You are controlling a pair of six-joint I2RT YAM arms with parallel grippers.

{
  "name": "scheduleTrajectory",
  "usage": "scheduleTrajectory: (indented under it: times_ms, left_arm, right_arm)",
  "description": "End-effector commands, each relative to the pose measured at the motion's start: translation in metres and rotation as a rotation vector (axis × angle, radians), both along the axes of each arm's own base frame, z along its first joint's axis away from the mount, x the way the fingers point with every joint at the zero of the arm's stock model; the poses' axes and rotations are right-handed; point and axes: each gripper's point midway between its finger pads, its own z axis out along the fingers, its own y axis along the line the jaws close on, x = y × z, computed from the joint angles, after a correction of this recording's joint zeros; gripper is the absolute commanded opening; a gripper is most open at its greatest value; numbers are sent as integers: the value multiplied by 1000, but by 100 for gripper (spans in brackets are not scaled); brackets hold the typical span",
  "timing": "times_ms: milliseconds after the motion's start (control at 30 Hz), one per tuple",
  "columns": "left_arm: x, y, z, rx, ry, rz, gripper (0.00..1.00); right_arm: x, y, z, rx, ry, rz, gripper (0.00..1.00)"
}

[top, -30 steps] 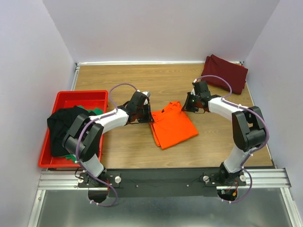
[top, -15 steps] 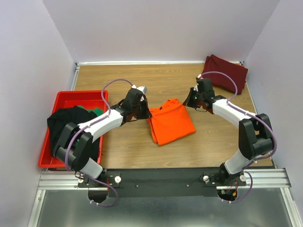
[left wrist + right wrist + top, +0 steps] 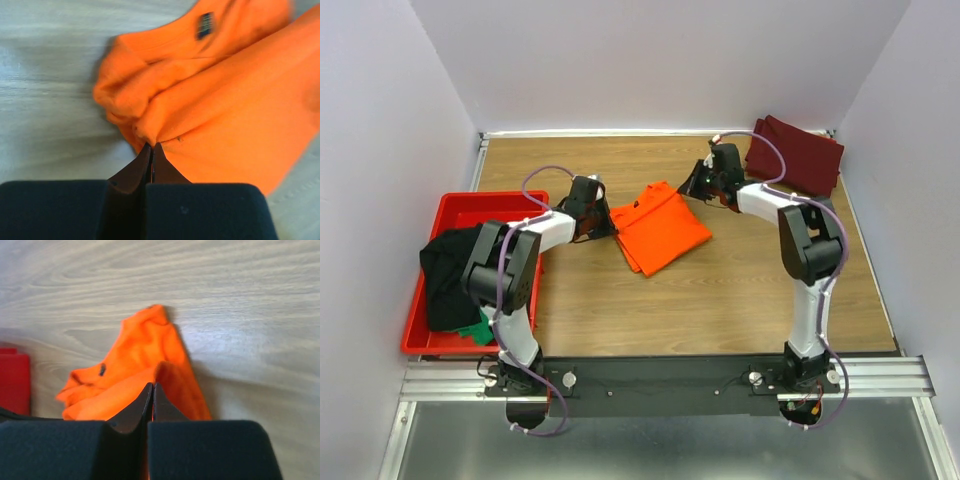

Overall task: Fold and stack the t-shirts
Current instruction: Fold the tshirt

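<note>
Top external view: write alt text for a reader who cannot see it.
Two robot arms hold a folded orange t-shirt, the left gripper at its left edge and the right gripper at its far right corner. A maroon t-shirt lies at far right; a red bin at left holds a black shirt and a green shirt.

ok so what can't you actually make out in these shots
Green t-shirt: top view, mostly buried under the black t-shirt in the red bin.
Orange t-shirt: left wrist view, blurred, right side cut off by the frame edge.
How much cloth the right gripper pinches: right wrist view, hidden by its own body.
</note>
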Motion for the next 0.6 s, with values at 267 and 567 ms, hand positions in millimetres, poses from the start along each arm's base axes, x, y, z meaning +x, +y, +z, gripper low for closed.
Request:
scheduleTrajectory:
  times_ms: [267,567]
  left_arm:
    - [-10,2,-42,-25,108,28,0]
    - [-54,-27,-38,-27,121,-86,0]
  right_arm:
    - [-6,10,-60,18,119,15,6]
    - [-74,-33,-56,-57,159,-77,6]
